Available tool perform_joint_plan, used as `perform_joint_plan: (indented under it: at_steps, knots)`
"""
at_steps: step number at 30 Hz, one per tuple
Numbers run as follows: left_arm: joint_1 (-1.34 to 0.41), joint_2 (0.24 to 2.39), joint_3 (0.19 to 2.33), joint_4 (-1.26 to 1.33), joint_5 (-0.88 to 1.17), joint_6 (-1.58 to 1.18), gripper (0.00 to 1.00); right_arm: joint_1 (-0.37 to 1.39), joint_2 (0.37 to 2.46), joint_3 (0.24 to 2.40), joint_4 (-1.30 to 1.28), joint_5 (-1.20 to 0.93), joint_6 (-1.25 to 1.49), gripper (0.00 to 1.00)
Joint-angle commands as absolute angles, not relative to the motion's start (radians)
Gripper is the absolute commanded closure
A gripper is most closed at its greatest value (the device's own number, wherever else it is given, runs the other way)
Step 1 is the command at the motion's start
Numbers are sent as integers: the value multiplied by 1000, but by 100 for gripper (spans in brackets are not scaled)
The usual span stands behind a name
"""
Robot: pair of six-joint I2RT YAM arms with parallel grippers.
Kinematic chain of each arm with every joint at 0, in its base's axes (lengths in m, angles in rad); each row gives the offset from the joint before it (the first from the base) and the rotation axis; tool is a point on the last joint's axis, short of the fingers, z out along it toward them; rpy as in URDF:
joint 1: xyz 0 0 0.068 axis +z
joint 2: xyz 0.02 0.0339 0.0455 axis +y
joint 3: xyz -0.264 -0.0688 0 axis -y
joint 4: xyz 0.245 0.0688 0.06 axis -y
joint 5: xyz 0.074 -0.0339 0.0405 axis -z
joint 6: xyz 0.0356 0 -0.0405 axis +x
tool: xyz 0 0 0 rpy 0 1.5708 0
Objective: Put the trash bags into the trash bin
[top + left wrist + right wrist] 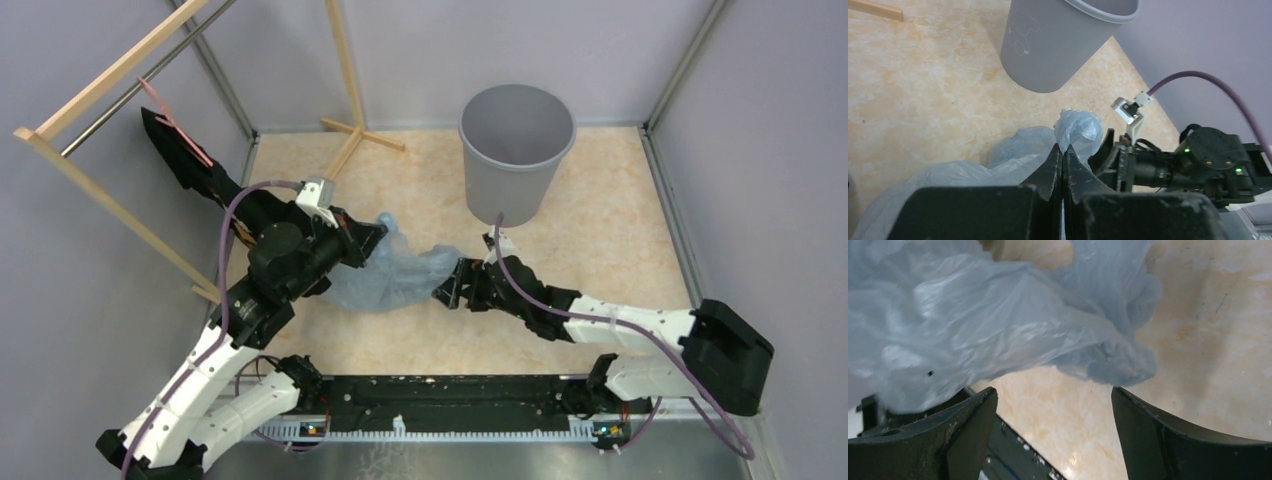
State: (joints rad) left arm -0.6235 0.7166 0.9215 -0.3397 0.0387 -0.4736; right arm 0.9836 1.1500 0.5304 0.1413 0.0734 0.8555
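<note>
1. The bag (395,278) hangs crumpled from the left fingers above the counter (600,230), left of the middle and toward the near edge, stretched between the two arms. The bin (512,180) stands upright by the far edge, right of the middle, well apart from the bag.
2. The left fingers (1063,160) are pressed together. Film seems to be caught between them, so we judge them to be pinching the bag's left end.
3. The right fingers (445,290) are spread, with a bunched tail of film at the bag's right end just ahead of the gap. They grip nothing, and we cannot tell whether they touch the film.
4. We judge the bag to be very light, soft and floppy. It will hold no shape, and will sag and trail from wherever it is held.
5. The film looks thin and slick, so a pinch on a single layer could slip or tear. We would take hold of gathered folds, such as that bunched tail.
6. Held at both ends, the middle would likely hang low, so it would need carrying high to pass over the bin's rim without snagging.
</note>
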Motion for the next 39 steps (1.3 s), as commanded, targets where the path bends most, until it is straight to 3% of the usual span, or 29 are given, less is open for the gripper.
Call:
perform_joint_plan:
  at_steps: [1, 6, 10, 13, 14, 16, 20, 24, 26, 29, 33, 35, 39]
  knots:
    - [-624, 693, 907, -283, 68, -513, 100, 992, 1281, 584, 333, 221, 975, 15]
    - [-623, 680, 892, -272, 92, -540, 100, 1042, 1388, 582, 447, 401, 1052, 16]
    - [-624, 681, 900, -288, 80, -528, 100, 1051, 1412, 554, 500, 471, 1051, 26]
    - [-623, 675, 907, -311, 53, -507, 100, 1046, 1392, 510, 567, 446, 991, 77]
    - [-624, 672, 905, -318, 37, -500, 100, 1036, 1380, 504, 547, 428, 977, 87]
    - [-623, 666, 896, -336, 10, -486, 100, 1013, 1343, 503, 417, 400, 964, 98]
    - [-623, 658, 864, -399, -117, -483, 100, 938, 1239, 453, 271, 275, 839, 100]
    - [-623, 678, 814, -425, -198, -540, 100, 750, 1225, 464, 232, -168, 722, 100]
    - [-623, 716, 814, -401, -179, -559, 100, 698, 1227, 547, 188, -289, 688, 100]
    - [-622, 798, 921, -348, -109, -522, 100, 695, 1199, 767, 27, -310, 590, 100]
    - [-622, 879, 1261, -362, 11, -412, 100, 718, 1120, 1133, -248, -240, 457, 100]
    - [-623, 856, 1352, -334, 104, -378, 100, 775, 1041, 1212, -279, -169, 391, 100]
    - [-623, 691, 1069, -118, 86, -380, 100, 834, 896, 1071, -189, -25, 322, 100]
